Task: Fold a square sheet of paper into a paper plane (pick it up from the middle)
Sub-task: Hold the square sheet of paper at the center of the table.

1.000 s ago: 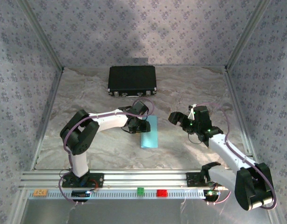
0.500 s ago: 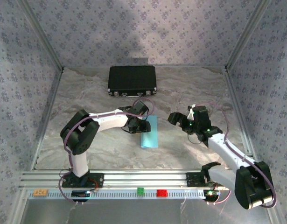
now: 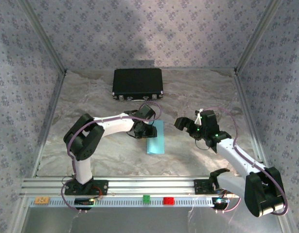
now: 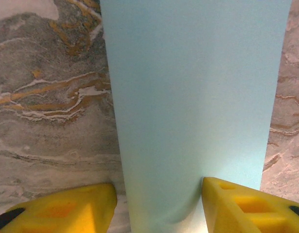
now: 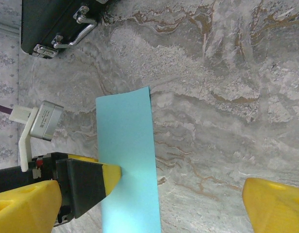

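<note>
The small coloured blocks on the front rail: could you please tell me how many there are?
3 on the front rail: an orange block at the far left, a green block near the middle, a red block just right of it. More may be hidden.

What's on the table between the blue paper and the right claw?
Nothing. It's just bare marbled table between the blue paper and the right gripper. The top view shows that bare stretch, and the right wrist view shows it too.

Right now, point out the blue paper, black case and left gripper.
light-blue paper (image 3: 156, 141), top view, middle of the strip.
black case (image 3: 137, 81), top view, centre of lid.
left gripper (image 4: 158, 206), left wrist view, midway between fingertips.
</note>
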`<action>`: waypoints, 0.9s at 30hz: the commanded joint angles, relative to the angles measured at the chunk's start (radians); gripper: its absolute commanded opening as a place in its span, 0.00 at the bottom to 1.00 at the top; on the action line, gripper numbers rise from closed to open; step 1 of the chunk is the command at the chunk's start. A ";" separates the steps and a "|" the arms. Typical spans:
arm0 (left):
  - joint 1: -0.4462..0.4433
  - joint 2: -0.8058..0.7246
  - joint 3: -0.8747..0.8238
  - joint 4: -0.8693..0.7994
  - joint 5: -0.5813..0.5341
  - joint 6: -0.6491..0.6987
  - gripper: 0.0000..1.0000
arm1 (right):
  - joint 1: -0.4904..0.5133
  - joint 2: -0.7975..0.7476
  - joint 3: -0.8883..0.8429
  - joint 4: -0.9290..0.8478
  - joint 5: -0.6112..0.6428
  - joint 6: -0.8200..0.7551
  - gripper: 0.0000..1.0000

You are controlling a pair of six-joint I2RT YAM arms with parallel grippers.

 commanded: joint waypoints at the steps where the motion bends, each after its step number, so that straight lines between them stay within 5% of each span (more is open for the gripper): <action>1: -0.009 0.117 -0.036 0.031 -0.009 0.016 0.53 | 0.008 0.018 0.003 0.007 -0.028 -0.004 0.98; 12: -0.011 0.120 -0.034 0.025 -0.016 0.013 0.53 | 0.039 0.091 0.014 0.036 -0.050 0.003 0.87; 22: -0.009 0.119 -0.037 0.024 -0.025 0.007 0.53 | 0.102 0.251 0.044 0.138 -0.111 0.041 0.16; 25: -0.011 0.120 -0.040 0.026 -0.029 0.006 0.53 | 0.130 0.295 0.067 0.146 -0.107 0.042 0.00; 27: -0.012 0.121 -0.041 0.028 -0.026 0.006 0.53 | 0.152 0.327 0.083 0.150 -0.096 0.049 0.00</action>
